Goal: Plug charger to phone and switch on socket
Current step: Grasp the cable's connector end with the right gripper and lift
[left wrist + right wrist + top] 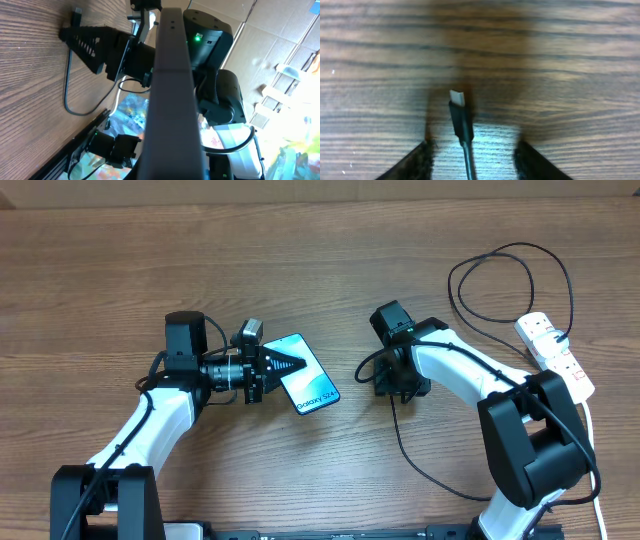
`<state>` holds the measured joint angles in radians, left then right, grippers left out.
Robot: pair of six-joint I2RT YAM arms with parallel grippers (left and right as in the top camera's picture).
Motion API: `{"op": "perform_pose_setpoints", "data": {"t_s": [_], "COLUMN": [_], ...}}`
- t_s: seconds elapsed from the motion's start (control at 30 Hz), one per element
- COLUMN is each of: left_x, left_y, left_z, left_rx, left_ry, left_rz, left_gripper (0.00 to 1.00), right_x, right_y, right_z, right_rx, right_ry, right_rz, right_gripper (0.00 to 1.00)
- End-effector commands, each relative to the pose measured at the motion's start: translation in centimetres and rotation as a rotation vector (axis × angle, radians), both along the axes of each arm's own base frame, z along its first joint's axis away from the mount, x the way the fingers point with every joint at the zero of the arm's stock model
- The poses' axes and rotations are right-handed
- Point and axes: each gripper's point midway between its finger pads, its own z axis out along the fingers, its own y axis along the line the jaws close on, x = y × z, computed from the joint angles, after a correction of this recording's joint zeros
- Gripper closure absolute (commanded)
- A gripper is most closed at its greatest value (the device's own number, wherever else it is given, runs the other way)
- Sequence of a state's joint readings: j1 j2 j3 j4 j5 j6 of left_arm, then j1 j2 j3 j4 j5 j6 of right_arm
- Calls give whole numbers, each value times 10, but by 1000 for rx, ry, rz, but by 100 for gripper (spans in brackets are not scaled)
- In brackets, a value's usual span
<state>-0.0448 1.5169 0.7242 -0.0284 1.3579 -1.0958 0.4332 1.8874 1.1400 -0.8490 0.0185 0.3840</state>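
The phone (312,383) has a light blue screen and is held up above the table's middle. My left gripper (283,367) is shut on its near end. In the left wrist view the phone's dark edge (172,90) fills the centre. The charger, a thin black cable (405,450), loops from the socket (556,356) at the right. Its plug tip (459,112) lies on the wood between the open fingers of my right gripper (475,152). In the overhead view my right gripper (393,392) points down, to the right of the phone. The plug tip also shows in the left wrist view (76,14).
The socket's thick white cord (592,442) runs down the right edge of the table. The black cable (500,252) loops wide behind the socket and in front of the right arm's base (440,485). Both arm bases stand at the front edge.
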Motion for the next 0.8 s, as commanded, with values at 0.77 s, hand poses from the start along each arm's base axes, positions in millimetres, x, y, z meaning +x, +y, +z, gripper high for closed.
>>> {"op": "perform_pose_setpoints", "data": {"t_s": [0.77], "left_x": [-3], "left_y": [-1], "left_z": [9], "left_rx": [-28], "left_ry": [-118], "left_rz": [-46], "left_gripper": [96], "right_x": [14], "right_y": [44], "right_z": [42], "right_rx": [370], "right_ry": [-5], "right_rz": [65], "right_gripper": [96]}}
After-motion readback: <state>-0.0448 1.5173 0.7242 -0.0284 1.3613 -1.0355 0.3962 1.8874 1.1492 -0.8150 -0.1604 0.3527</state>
